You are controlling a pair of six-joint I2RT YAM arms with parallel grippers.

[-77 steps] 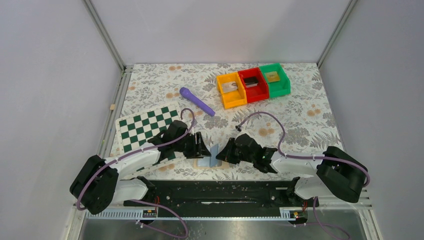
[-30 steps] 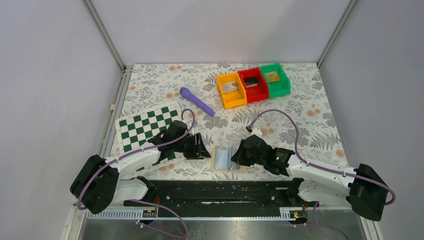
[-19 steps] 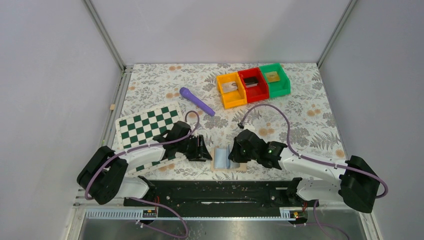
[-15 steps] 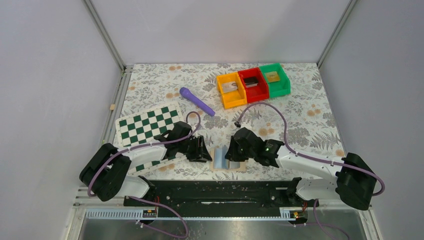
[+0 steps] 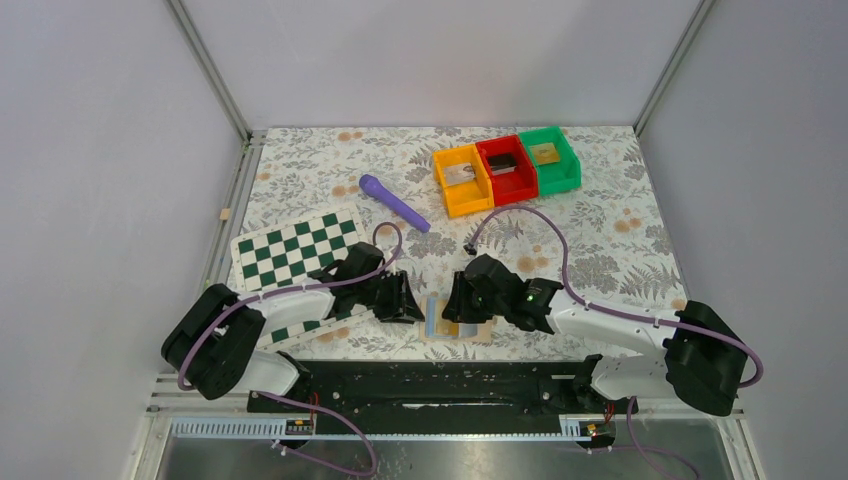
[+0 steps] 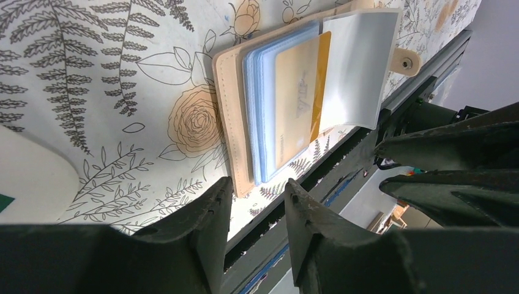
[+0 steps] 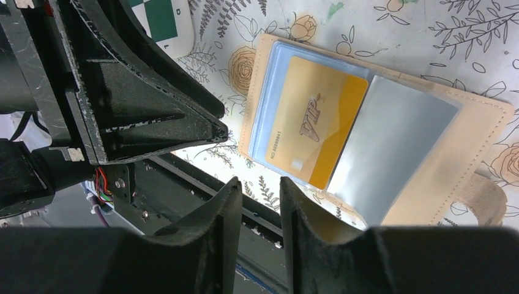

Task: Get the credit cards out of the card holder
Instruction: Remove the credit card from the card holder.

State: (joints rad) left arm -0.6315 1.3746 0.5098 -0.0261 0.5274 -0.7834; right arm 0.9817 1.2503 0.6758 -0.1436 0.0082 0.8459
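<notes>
Card holder lies open and flat on the floral table, set between the two claws. In the wrist views its tan cover carries a stack of light blue sleeves. A gold card marked VIP sits in the top sleeve, and one clear grey leaf is turned across the other half. Snap tab sticks out at the holder's outer edge. Left claw: fingers a narrow gap apart, nothing between them, tips low and just short of the holder's near edge. Right claw: also narrowly parted and gripping nothing, hanging over the holder's opposite side; contact with the holder cannot be told. Checkered board lies behind the left claw, partly under that arm. Purple stick-shaped object lies well beyond the left claw. Well beyond the right claw, three bins stand touching in a row: orange bin with a flat grey item, red bin with a dark item, green bin with a flat tan item.
</notes>
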